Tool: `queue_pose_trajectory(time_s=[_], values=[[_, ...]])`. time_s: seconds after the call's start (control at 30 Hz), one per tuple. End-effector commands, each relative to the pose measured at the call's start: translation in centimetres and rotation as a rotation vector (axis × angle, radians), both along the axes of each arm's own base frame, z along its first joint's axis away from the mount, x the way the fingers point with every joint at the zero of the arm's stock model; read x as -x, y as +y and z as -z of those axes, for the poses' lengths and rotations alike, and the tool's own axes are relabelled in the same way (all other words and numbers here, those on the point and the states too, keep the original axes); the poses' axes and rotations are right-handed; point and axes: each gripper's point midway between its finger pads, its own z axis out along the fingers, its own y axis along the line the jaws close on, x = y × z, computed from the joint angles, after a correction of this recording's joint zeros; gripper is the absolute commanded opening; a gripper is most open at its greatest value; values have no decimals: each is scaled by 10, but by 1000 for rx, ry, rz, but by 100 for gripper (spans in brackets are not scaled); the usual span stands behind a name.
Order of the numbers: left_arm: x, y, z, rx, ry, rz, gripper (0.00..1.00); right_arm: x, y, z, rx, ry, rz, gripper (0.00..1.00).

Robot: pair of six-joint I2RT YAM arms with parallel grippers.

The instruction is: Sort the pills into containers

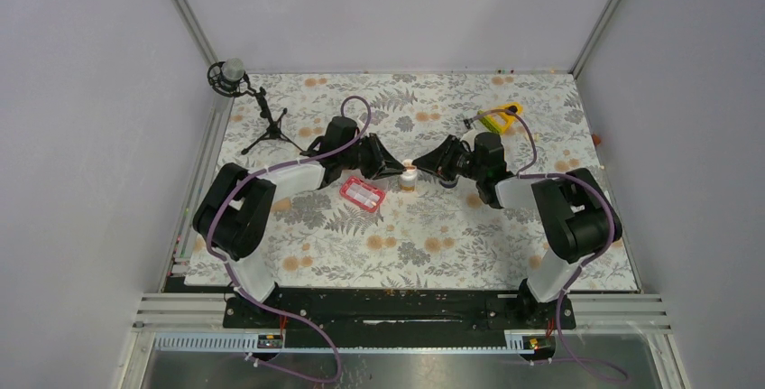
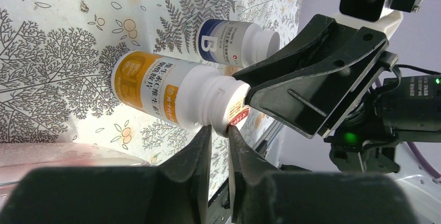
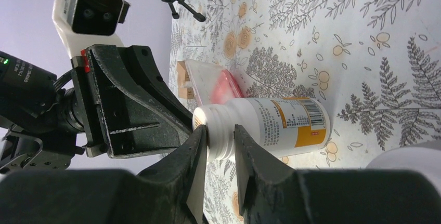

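Note:
An orange-labelled white bottle (image 1: 409, 178) stands between both grippers, its cap still on. My left gripper (image 2: 218, 129) is nearly closed, its tips pinching the cap's rim (image 2: 229, 107). My right gripper (image 3: 219, 130) is pinching the edge of the bottle's cap (image 3: 221, 125) from the other side. The red-pink pill tray (image 1: 363, 193) lies just left of the bottle, and shows in the right wrist view (image 3: 224, 85) behind it. No pills are visible.
A second white bottle with a blue label (image 2: 234, 39) stands just right of the first. A yellow wedge-shaped tool (image 1: 501, 116) sits at the back right. A small tripod with a microphone (image 1: 245, 91) stands at the back left. Metal rails edge the floral cloth.

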Motion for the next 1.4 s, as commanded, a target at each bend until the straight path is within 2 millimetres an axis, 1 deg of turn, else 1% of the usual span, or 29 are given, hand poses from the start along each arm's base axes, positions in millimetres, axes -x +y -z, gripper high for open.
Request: queue_pose_trajectory(time_s=[0.0,0.03,0.07,0.13,0.23,0.37,0.4,0.43,0.53,0.6,0.67,0.77,0.9,1.07,1.13,1.17,1.37], values=[[24,8,65,-134,141,6,9,52,5,66,87,172,-126,8],[24,7,65,-134,142,6,6,54,4,69,96,175,-130,2],[24,6,65,-132,143,7,4,55,2,74,108,178,-126,0],[23,6,65,-132,141,8,0,59,2,78,108,171,-134,0],[23,6,66,-135,144,7,0,61,1,81,110,172,-134,0],[23,7,68,-144,146,5,0,59,4,70,97,170,-138,0],[23,8,67,-150,144,6,0,54,4,64,106,162,-131,2],[23,8,67,-155,141,7,0,52,3,59,119,159,-128,17],[20,9,64,-165,132,10,0,47,1,40,150,140,-120,39],[18,9,62,-171,125,9,0,44,3,27,149,120,-126,43],[17,9,62,-173,120,12,0,42,6,16,127,109,-140,44],[16,9,62,-176,118,16,0,41,11,10,94,112,-153,42],[17,9,63,-182,121,19,0,43,14,10,79,119,-171,34],[16,9,62,-180,120,24,0,45,13,19,88,134,-173,15],[16,8,63,-180,117,31,0,46,11,25,93,146,-167,4],[16,8,63,-180,120,32,0,46,11,28,95,152,-163,0],[19,8,70,-186,136,37,0,54,8,52,59,223,-113,0]])
